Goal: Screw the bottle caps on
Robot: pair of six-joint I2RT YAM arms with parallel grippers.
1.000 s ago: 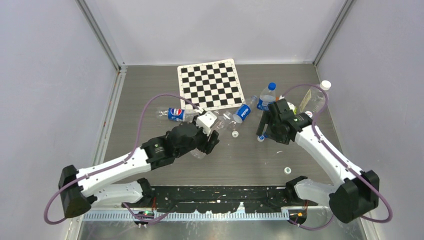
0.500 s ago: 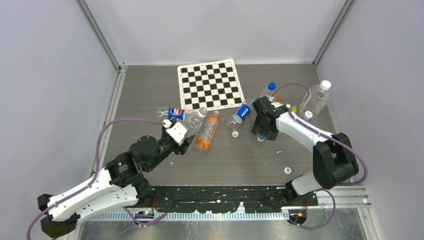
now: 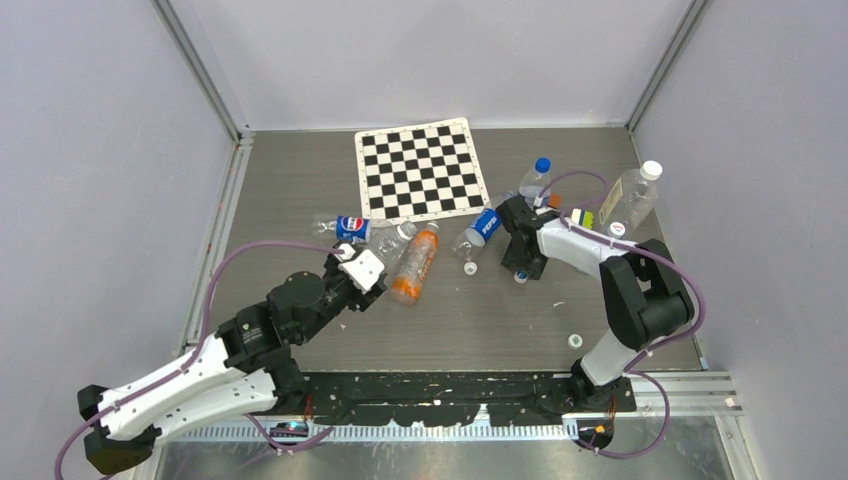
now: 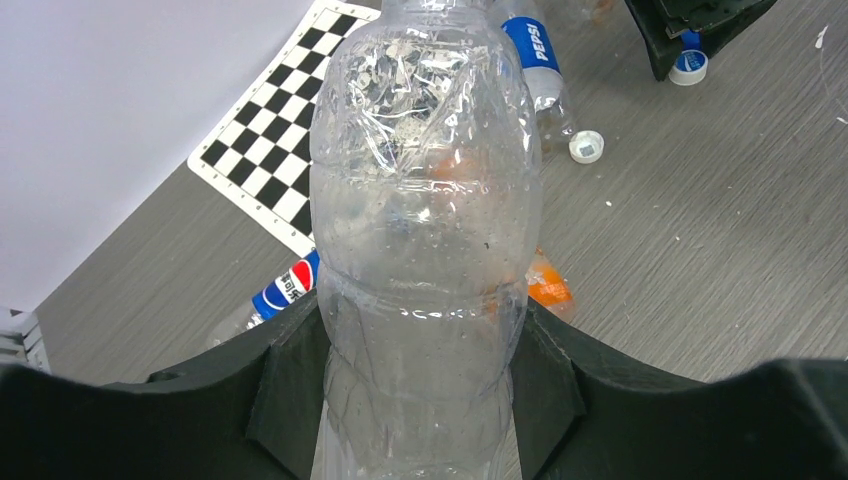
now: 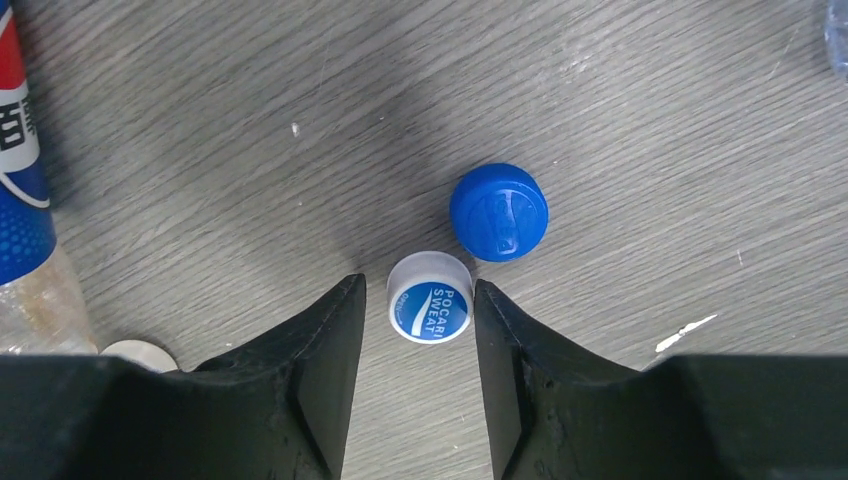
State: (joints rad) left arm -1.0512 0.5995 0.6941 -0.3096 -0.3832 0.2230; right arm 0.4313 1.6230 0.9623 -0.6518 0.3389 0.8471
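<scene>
**Right jaws straddle a cap; left arm holds a bottle**

The right wrist view alone shows the right gripper (image 5: pixel 420 330) pointing down with its jaws on either side of a white Pocari Sweat cap (image 5: pixel 430 310). It has not clamped: bare table (image 5: pixel 650 120) shows between one finger and the cap. A blue cap (image 5: pixel 499 212) lies just beside it, toward the upper right, and a Pepsi bottle (image 5: pixel 20 200) is at the left edge.

The left wrist view shows the left gripper (image 4: pixel 420 350) clamped on a clear bottle (image 4: pixel 425 200) with crumpled walls. From overhead that bottle is plainly visible.

The overhead view adds a white cap (image 3: pixel 469 268) left of the right gripper, another white cap (image 3: pixel 575 340) at lower right, and an orange bottle (image 3: pixel 412 262) at centre.
</scene>
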